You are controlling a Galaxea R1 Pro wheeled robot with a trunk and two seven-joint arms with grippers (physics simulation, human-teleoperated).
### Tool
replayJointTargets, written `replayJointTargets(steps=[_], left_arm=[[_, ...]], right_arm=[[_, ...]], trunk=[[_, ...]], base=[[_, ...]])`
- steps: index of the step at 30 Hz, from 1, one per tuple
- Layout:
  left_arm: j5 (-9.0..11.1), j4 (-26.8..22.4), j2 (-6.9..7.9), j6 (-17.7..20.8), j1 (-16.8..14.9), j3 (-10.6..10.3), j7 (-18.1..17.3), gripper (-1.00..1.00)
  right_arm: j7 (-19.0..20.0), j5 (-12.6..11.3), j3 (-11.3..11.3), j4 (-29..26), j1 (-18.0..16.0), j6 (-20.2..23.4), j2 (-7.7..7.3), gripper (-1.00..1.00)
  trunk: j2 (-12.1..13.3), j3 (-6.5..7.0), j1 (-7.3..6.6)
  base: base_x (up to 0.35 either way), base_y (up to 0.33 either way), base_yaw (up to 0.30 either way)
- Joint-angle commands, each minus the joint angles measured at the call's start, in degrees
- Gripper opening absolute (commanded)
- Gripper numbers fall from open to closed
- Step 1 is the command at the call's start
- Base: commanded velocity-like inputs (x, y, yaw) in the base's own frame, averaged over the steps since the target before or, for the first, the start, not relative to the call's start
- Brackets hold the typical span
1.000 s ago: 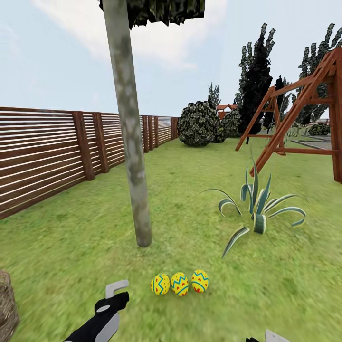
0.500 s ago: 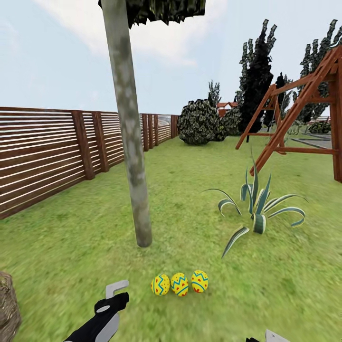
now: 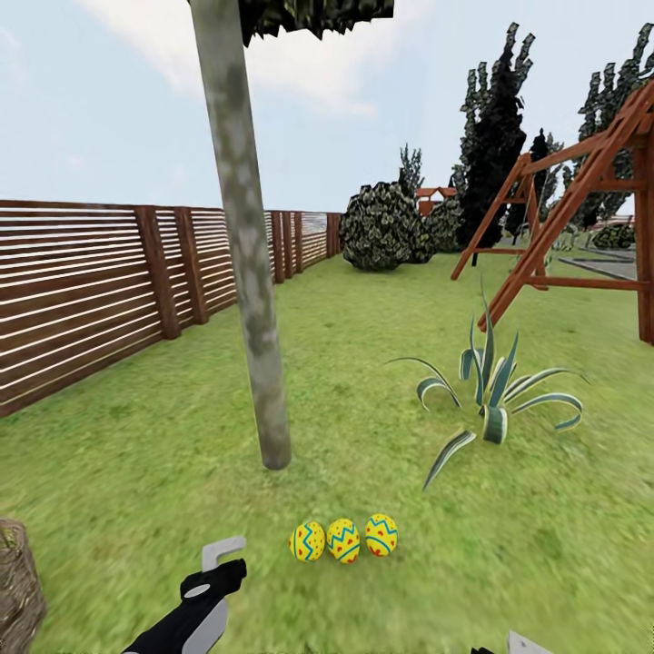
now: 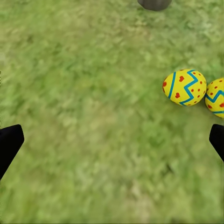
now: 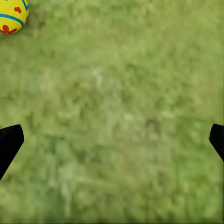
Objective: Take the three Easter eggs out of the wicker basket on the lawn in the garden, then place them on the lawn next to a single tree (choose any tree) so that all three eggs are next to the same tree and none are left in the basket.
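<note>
Three eggs lie in a row on the lawn (image 3: 136, 472), side by side and touching or nearly so: the left egg (image 3: 307, 542), the middle egg (image 3: 343, 540) and the right egg (image 3: 381, 534). They sit just in front of the tree (image 3: 259, 345), whose pale, slightly leaning trunk rises from the grass close behind them. The basket (image 3: 16, 586) stands at the far left edge of the head view, well apart from the eggs; only part of it shows, and its inside cannot be seen.

The left hand (image 3: 225, 565) hangs low over the grass, near the left egg but not touching it. In its wrist view both fingertips (image 4: 9, 142) stand wide apart with bare grass between them — open, holding nothing — and two eggs lie off to one side. The right hand (image 5: 112, 137) is likewise spread wide over empty grass, with one egg at a corner of its view.

Beside the eggs, farther right, grows a striped plant (image 3: 490, 400). A slatted fence (image 3: 100, 291) runs along the left, and a wooden swing frame (image 3: 581, 200) stands at the right.
</note>
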Motion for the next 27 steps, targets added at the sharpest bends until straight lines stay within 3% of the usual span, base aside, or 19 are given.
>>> replayJointTargets(steps=[1, 27], left_arm=[[0.47, -0.05, 0.04, -0.05, -0.04, -0.42, 0.41, 1.00], [0.80, 0.06, 0.04, -0.03, -0.04, -0.40, 0.41, 1.00]], right_arm=[[-0.20, -0.49, 0.04, -0.09, 0.00, 0.28, 0.00, 1.00], [-0.18, -0.47, 0.04, 0.00, 0.00, 0.27, -0.01, 1.00]], trunk=[[0.38, 0.03, -0.23], [10.81, 2.25, -5.94]], base=[[0.000, 0.000, 0.000], [0.000, 0.000, 0.000]])
